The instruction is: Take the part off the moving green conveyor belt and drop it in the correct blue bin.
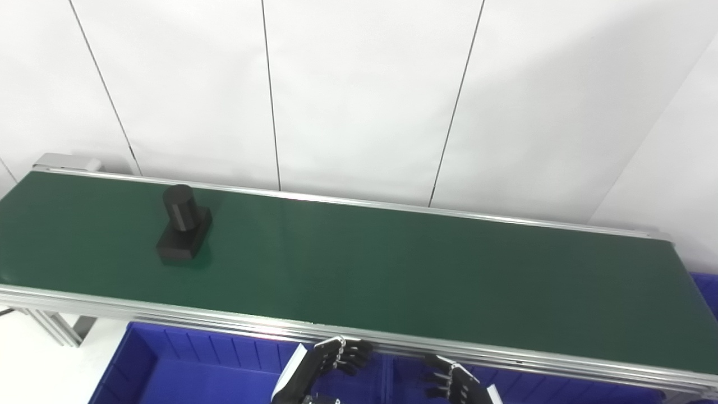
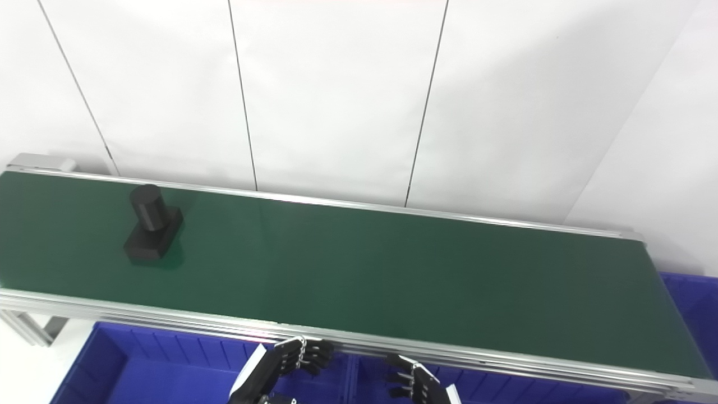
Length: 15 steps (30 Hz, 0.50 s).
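fingers (image 1: 350,356) of the left hand (image 1: 325,365) are seen curled partway, spread a little, with nothing held between them; those of the right hand (image 1: 454,381) are likewise loosely bent and empty. both hands are kept low at the near edge of the belt (image 1: 392,269), below its metal rail (image 1: 224,317), well apart from each other and over the blue bins (image 1: 168,365). a divider wall is seen between the two bins, roughly between the hands. the black part (image 1: 182,224), a short cylinder standing upright on a flat block, is found on the green belt near its left end, closer to the far edge than the near one, and well apart from both hands. a third blue bin (image 1: 708,289) is glimpsed past the right end of the belt. white wall panels (image 1: 359,95) are seen behind the far rail.
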Each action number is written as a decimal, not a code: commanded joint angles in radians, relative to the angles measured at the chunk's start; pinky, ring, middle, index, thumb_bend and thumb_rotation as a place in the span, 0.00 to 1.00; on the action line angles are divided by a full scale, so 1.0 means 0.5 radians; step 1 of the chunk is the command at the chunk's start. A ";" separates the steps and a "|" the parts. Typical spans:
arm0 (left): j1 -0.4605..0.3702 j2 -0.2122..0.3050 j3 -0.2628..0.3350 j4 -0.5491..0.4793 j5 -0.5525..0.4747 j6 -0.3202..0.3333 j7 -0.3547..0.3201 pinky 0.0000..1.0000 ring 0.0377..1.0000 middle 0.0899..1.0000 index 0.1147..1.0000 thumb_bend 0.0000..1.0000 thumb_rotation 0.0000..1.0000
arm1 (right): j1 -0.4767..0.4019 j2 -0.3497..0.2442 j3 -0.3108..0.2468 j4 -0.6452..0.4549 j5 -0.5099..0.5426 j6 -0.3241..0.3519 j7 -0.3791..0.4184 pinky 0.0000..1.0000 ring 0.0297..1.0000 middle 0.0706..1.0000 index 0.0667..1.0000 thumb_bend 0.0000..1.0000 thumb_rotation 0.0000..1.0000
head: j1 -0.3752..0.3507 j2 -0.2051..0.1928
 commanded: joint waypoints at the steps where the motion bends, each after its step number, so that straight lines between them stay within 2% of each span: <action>1: -0.050 0.009 -0.024 -0.023 0.017 -0.081 0.054 0.58 0.62 0.63 0.63 0.93 0.00 | -0.030 0.014 -0.016 -0.032 0.012 -0.099 0.024 0.64 0.72 0.79 0.72 0.93 0.25 | 0.003 0.005; 15: -0.058 0.023 -0.076 -0.012 -0.002 -0.081 0.104 0.58 0.61 0.62 0.63 0.93 0.00 | -0.015 0.029 -0.060 -0.078 0.022 -0.099 0.075 0.65 0.73 0.78 0.72 0.93 0.23 | 0.011 -0.009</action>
